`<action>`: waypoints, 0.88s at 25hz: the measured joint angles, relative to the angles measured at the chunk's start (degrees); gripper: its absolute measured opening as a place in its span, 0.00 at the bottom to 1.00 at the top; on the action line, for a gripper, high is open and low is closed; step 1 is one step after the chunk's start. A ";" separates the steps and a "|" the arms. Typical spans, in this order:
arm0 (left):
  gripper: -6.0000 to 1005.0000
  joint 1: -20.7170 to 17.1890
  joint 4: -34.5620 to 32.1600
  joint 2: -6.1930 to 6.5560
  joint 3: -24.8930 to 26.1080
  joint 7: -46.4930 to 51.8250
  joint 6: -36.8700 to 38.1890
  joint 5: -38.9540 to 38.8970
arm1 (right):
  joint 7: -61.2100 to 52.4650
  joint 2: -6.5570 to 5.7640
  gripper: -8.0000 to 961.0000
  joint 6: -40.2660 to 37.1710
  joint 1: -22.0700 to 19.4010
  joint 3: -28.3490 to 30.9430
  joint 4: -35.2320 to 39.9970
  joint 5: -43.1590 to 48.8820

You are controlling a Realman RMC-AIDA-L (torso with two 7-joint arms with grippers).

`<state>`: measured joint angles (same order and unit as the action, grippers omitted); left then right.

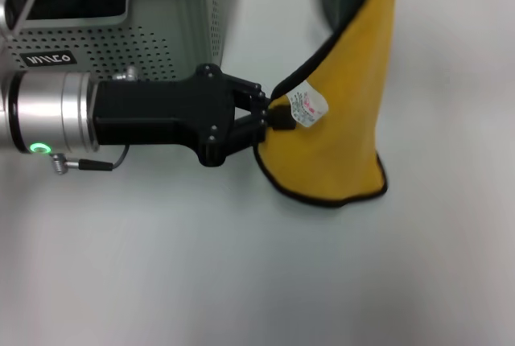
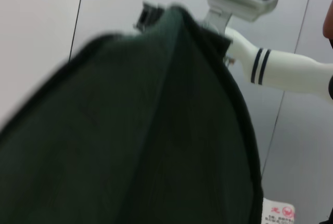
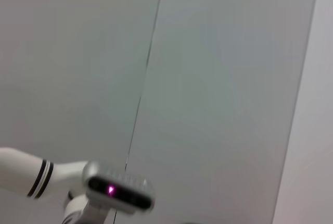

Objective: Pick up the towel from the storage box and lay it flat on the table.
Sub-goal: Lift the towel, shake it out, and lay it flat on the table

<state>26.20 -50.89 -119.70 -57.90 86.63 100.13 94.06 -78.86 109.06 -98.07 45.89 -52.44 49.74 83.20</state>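
The towel [image 1: 342, 121] hangs beside the storage box [image 1: 153, 28], long axis upright, yellow face toward you, its lower corner above the desk [image 1: 241, 282]. Your left end effector [image 1: 269, 117] pinches its black edge beside the care tag [image 1: 308, 105], on the box's side. Your right end effector is not visible.
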 joint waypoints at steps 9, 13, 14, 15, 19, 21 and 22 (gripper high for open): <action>0.11 0.16 5.95 -0.10 0.19 -5.59 -0.13 -1.12 | -2.53 -0.25 0.02 3.56 3.83 -0.29 1.96 0.70; 0.11 0.13 6.85 -0.09 0.21 -6.18 -0.20 -1.55 | -2.49 -0.25 0.02 4.39 4.48 -0.26 2.34 0.75; 0.11 0.15 6.97 -0.09 0.24 -6.18 -0.21 -1.56 | -2.49 -0.27 0.02 4.45 4.51 -0.23 2.47 0.75; 0.11 0.16 7.08 -0.08 0.25 -6.19 -0.22 -1.56 | -2.49 -0.30 0.02 4.50 4.57 -0.20 2.61 0.75; 0.11 0.19 7.31 -0.08 0.72 -6.36 -0.46 -1.56 | -2.44 -0.46 0.02 4.51 4.54 0.10 2.88 0.75; 0.11 0.13 7.50 -0.08 0.77 -6.61 -0.60 -1.58 | -2.31 -0.57 0.02 4.52 4.31 0.26 2.91 0.69; 0.11 0.13 7.68 -0.08 0.77 -6.68 -0.63 -1.60 | -2.25 -0.64 0.02 4.53 4.12 0.30 2.96 0.61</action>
<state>26.33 -43.21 -119.78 -57.14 79.95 99.49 92.46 -81.11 108.42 -93.54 50.01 -52.14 52.71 83.81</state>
